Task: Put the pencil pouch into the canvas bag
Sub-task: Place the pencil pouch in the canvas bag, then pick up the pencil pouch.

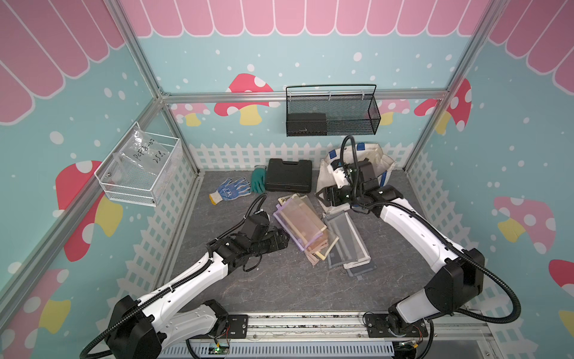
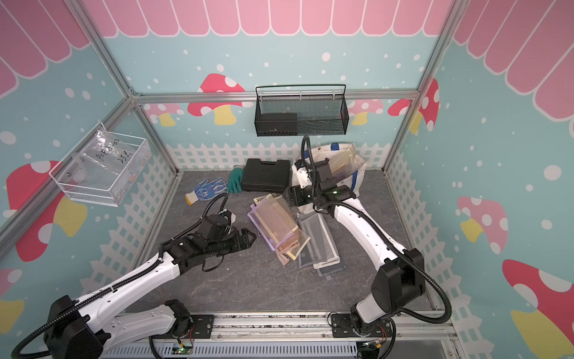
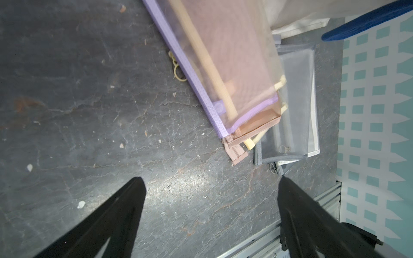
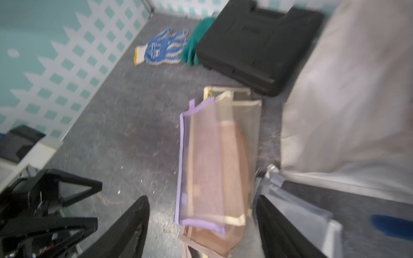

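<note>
Far left, a white wire basket (image 1: pixel 139 167) hangs on the side wall with a scribbled-on plastic bag stuffed in it. On the grey desk (image 1: pixel 279 289), up by the back fence print, a blue dotted work glove (image 1: pixel 231 189) lies flat and a green glove (image 1: pixel 258 178) sits just beside it, tucked against a black hard case (image 1: pixel 289 175).

The left end effector (image 2: pixel 251 238) hangs low, right next to the near edge of the pouch pile. Its jaws are spread wide with nothing between them, just bare desk under them in the left wrist view.

In the middle is the messy pile. A purple-edged mesh pouch (image 1: pixel 299 222) lies on top of some cream and brown-edged ones, and a couple of grey pouches (image 1: pixel 344 239) overlap them on the right (the whole pile lies slanted).

The right end effector (image 1: pixel 320 196) is at the far end of that pile, beside the front corner of the canvas bag (image 1: pixel 386 163). Its jaws are apart and nothing is clamped in them. The right wrist view is blurry, but the gap is plain.

A black mesh basket (image 1: pixel 330 112) with a dark box in it hangs on the back wall. The bag stands in the back right corner with its blue handles (image 1: pixel 360 146) up top. In a top view a yellowish pencil pouch (image 2: pixel 343 163) leans tilted inside its mouth.
</note>
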You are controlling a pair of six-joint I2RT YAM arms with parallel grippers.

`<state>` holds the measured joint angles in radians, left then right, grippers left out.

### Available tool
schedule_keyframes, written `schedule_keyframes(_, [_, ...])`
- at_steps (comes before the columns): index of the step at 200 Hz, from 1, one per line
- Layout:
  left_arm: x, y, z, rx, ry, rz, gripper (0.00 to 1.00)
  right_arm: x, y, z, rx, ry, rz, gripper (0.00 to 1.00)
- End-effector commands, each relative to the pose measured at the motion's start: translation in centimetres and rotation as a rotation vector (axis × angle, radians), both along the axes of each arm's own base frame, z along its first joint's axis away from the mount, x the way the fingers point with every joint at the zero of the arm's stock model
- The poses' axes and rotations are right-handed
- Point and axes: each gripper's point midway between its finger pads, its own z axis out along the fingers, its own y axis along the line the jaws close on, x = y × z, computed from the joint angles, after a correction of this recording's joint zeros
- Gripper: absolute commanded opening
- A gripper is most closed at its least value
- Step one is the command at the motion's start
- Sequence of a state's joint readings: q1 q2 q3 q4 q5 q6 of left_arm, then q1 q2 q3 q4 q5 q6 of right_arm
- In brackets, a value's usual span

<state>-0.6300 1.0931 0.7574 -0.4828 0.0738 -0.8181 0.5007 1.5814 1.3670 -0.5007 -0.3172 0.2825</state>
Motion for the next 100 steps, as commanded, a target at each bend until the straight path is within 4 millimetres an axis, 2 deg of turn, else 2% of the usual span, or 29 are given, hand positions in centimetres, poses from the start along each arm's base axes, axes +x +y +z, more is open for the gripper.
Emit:
schedule_keyframes(1, [-0.6, 0.1, 0.2, -0.043, 0.016, 0.018, 0.93, -0.3, 1.1, -3.7, -0.043, 0.05, 0.056, 0.77])
schedule_keyframes(51, [-1.0, 1.2, 0.2, -0.053, 0.001, 0.065, 0.93, 2.3, 2.7, -9.7, -0.113, 0.134, 0.075, 0.77])
schedule_keyframes(60, [-1.1, 1.4, 0.2, -0.051, -0.001, 0.073, 0.93, 2.7, 3.0, -10.0, -0.108, 0.135, 0.08, 0.77])
schedule_keyframes(65, [-1.1, 1.4, 0.1, -0.049, -0.001, 0.077, 0.93, 2.7, 3.2, -11.6, -0.12, 0.166, 0.087, 0.77])
schedule_keyframes(100, [-0.7, 1.3, -0.3, -0.062, -0.002, 0.099, 0.92, 3.0, 4.1, -13.4, -0.121, 0.197, 0.105, 0.7])
